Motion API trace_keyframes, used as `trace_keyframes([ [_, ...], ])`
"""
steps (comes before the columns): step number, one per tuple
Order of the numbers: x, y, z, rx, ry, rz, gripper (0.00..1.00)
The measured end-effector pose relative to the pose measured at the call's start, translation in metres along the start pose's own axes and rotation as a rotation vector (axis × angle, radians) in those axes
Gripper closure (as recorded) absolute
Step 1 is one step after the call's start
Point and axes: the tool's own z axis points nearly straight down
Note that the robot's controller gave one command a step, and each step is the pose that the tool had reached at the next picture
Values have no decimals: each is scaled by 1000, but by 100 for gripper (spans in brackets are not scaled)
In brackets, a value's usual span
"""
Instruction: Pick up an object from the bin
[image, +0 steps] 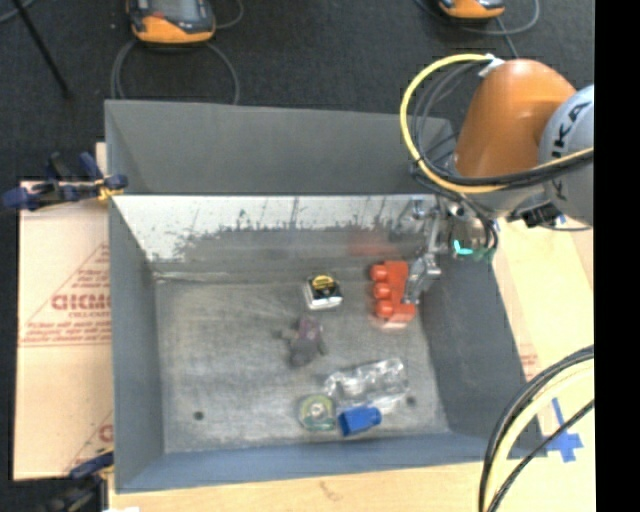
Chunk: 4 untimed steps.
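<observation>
My gripper (422, 274) hangs low in the right rear part of the bin, right against the right side of an orange-red studded block (389, 291). The block rests on the bin floor, and the view does not show it between the jaws. To the block's left lies a small yellow, black and white item (322, 292).
A dark grey-purple lump (303, 342) sits near the middle of the floor. By the front wall lie a clear plastic piece (366, 380), a round greenish roll (317, 411) and a blue block (359, 420). The arm with its orange cover and cables reaches in from the right.
</observation>
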Motion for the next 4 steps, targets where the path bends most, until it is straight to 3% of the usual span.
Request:
trace_keyframes([
  [1, 66, 16, 87, 1, -14, -59, 0],
  [2, 15, 118, 80, -2, -9, -505, 0],
  [3, 9, 136, 79, 0, -9, -1032, 0],
  [4, 9, 147, 123, 7, -15, -1502, 0],
])
